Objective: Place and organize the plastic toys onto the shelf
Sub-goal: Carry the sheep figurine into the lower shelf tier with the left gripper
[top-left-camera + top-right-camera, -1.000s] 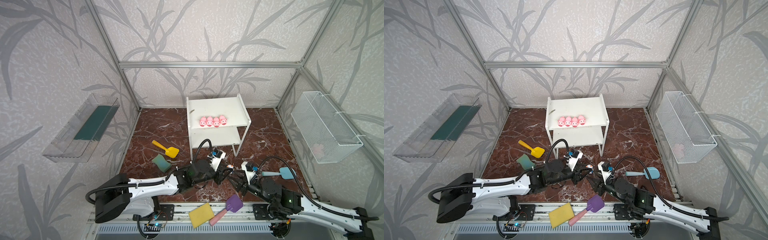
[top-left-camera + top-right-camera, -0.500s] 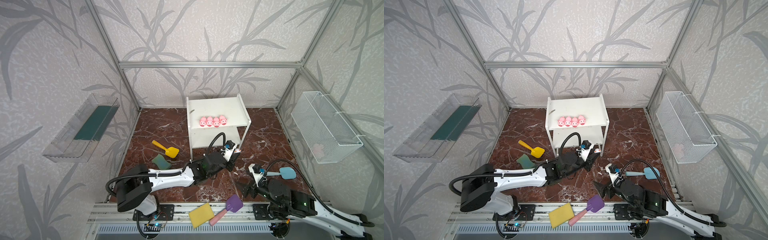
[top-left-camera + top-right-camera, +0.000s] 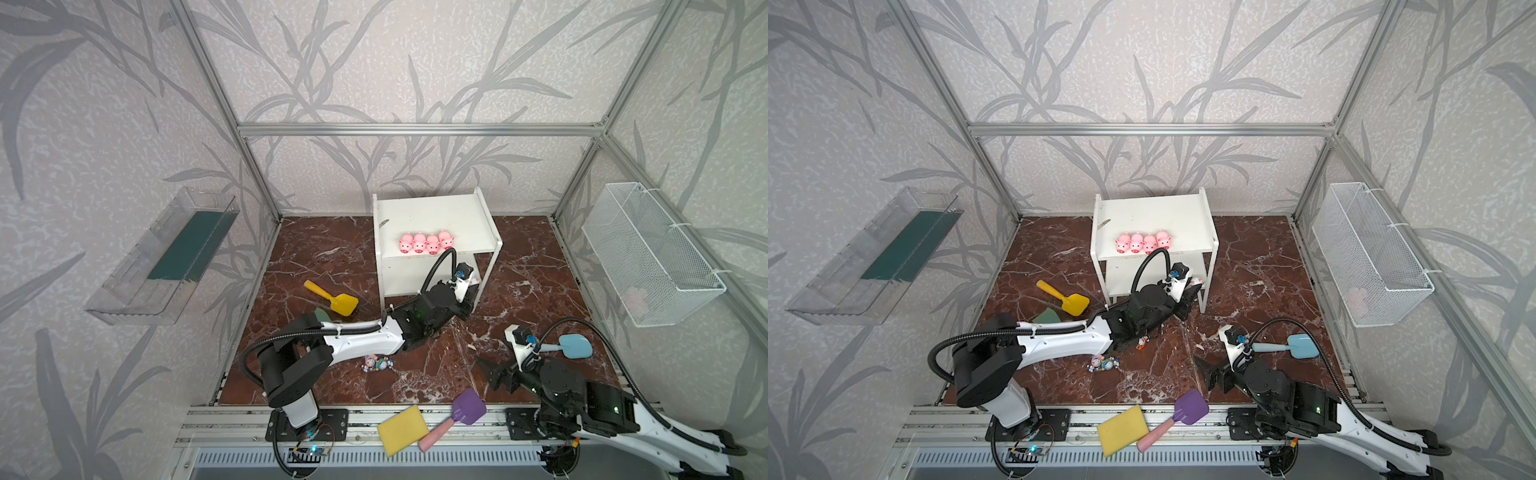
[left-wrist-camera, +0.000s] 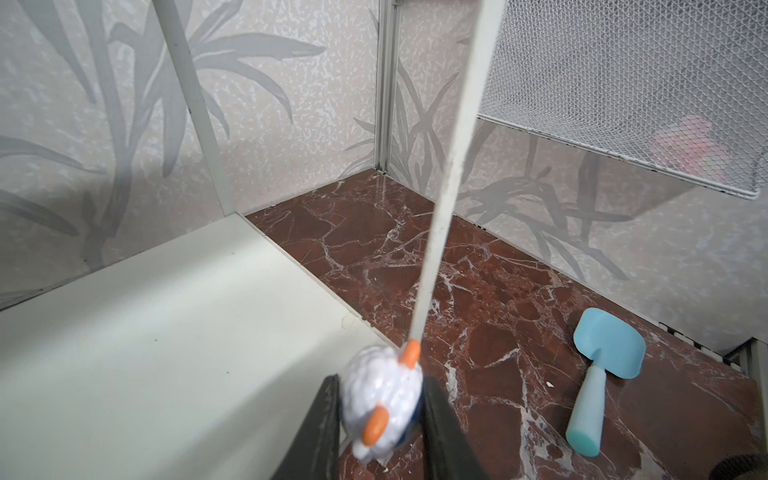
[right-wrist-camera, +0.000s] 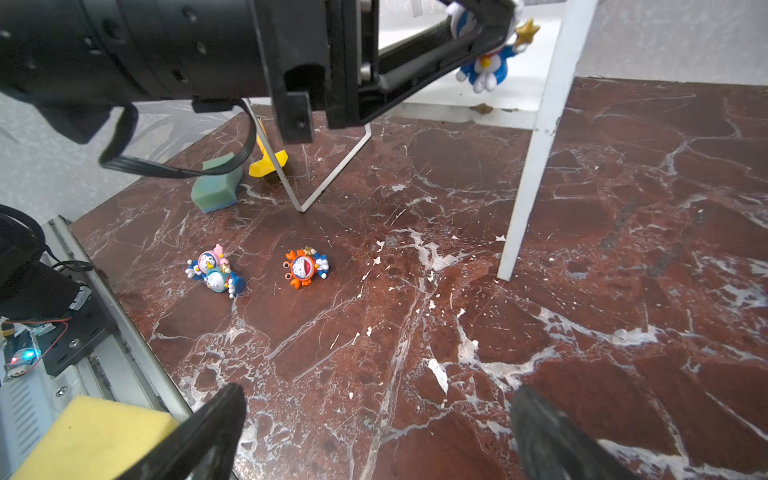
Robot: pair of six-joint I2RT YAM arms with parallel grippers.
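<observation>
White-blue figurine (image 4: 382, 399) is pinched in the left claw (image 4: 382, 384) by the lower board of the shelf (image 3: 432, 212). Right claw (image 3: 486, 372) is seen spread wide, released, lower right of both top views.

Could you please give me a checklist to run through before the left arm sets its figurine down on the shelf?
1. Grip of the left tool on the white-blue figurine: ok.
2. Figurine over the shelf's lower board: cannot tell; it hangs at the front corner.
3. Clearance from the shelf leg: cannot tell; its orange tip overlaps the leg in the left wrist view.
4. Position of the right tool: ok; open, empty, over the floor.
5. Four pigs in a row on the upper board: ok.
6. Shelving of the orange figurine, pink figurine, teal figurine: not ok; on the floor.
</observation>
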